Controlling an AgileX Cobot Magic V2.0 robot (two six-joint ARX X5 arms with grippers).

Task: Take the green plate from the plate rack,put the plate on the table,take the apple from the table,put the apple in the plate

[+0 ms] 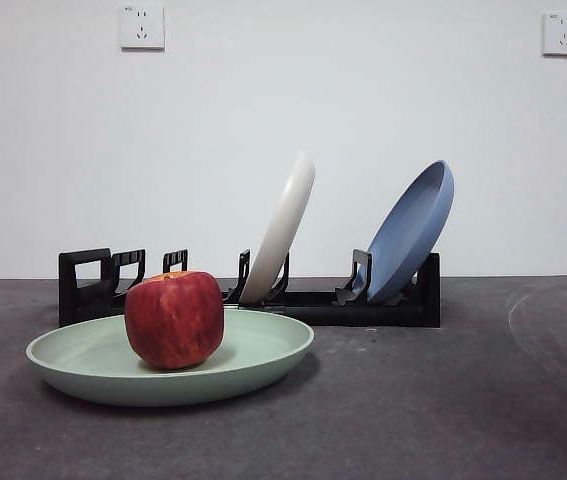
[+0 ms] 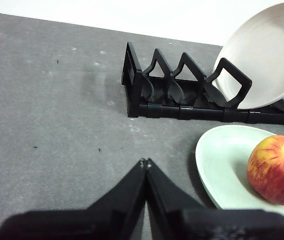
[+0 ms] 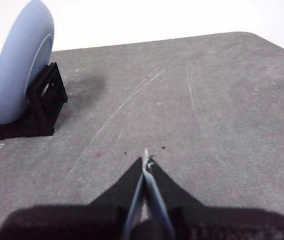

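My left fingers (image 2: 145, 162) are pressing together with nothing between them, hovering over bare dark grey mottled bench (image 2: 56, 115). My right fingers (image 3: 146, 161) are likewise closing on nothing, hanging above open bench, with the rounded far corner of the bench showing beyond them and only faint scratches across that stretch.

The large pale mint green round plate (image 1: 83, 360) is lying flat on the bench, just in front of the long low black plastic rack (image 1: 313, 302), toward the rack's handle end. The red apple with darker streaks (image 1: 174, 319) is sitting upright inside that plate. From my left wrist, the plate's rim (image 2: 204, 165) is lying just beside my left fingers without touching, and the apple (image 2: 277, 170) is sitting further in.

A cream-white plate (image 1: 281, 232) and a blue plate (image 1: 413, 232) are leaning in the rack's slots; the blue one (image 3: 19, 70) is standing well apart from my right fingers.
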